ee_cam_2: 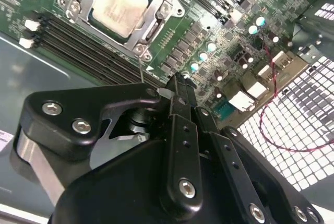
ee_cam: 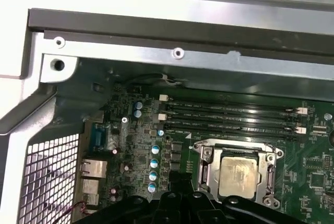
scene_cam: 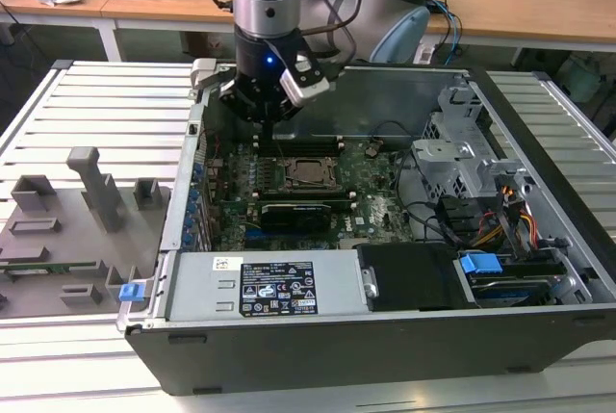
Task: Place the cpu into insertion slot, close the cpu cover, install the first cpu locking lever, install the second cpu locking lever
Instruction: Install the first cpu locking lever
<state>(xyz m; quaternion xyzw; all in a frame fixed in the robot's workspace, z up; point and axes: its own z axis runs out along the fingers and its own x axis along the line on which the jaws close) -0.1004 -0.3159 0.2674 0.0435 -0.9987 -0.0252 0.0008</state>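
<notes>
The cpu (ee_cam_2: 117,4) lies tan-gold in its insertion slot on the green board, also seen in the exterior view (scene_cam: 310,172) and the first wrist view (ee_cam: 238,176). The cpu cover (ee_cam_2: 151,18), a metal frame with a square window, lies flat around the chip (ee_cam: 207,172). A thin wire locking lever (ee_cam_2: 141,70) stands up from the socket's corner, just beside the fingertips. My gripper (ee_cam_2: 177,83) hangs shut above the board between the socket and the case's rear wall (scene_cam: 272,129), and I see nothing held in it. Its black body shows in the first wrist view (ee_cam: 180,195).
Memory slots (ee_cam: 229,114) run between the socket and the case wall (ee_cam: 177,51). A long black card (scene_cam: 294,213) sits on the near side of the socket, with the power supply (scene_cam: 265,288) in front. A drive cage (scene_cam: 462,143) and cables fill the exterior view's right. A grey fixture tray (scene_cam: 67,220) lies outside the case.
</notes>
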